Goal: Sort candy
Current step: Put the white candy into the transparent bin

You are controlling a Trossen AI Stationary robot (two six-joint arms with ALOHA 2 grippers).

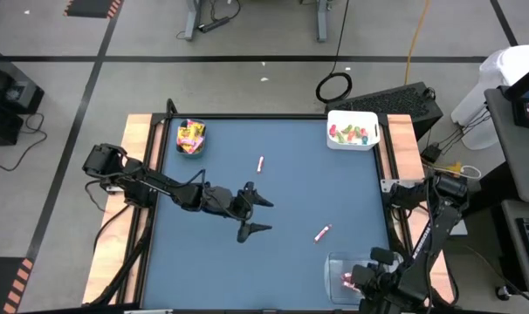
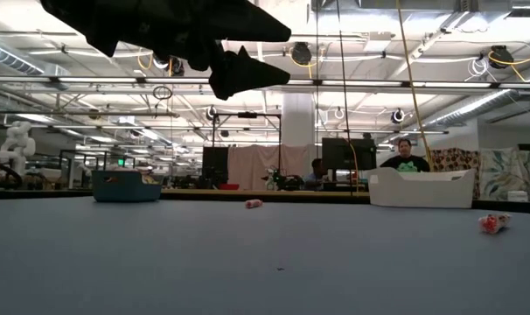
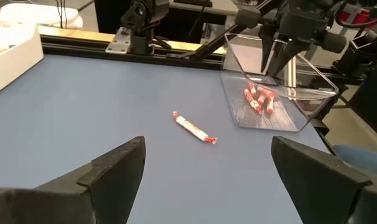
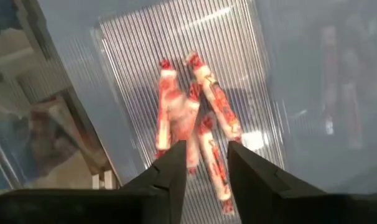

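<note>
Pink-white candy sticks [image 4: 195, 124] lie in a heap on the floor of the clear bin [image 1: 334, 266] at the table's near right. My right gripper [image 4: 207, 152] points down into that bin, just above the heap, its fingers a little apart with nothing between them. One loose stick [image 3: 195, 129] lies flat on the blue table ahead of my left gripper [image 1: 266, 215], which hovers wide open above mid-table. Another stick [image 1: 260, 163] lies farther back. Yellow candy packets fill the teal bin [image 1: 191, 137]; green and red pieces sit in the white bin [image 1: 353, 131].
The teal bin stands at the far left corner and the white bin at the far right corner. Black rails [image 1: 247, 116] frame the blue table. Beyond the table, people sit at desks in the room [image 2: 407, 157].
</note>
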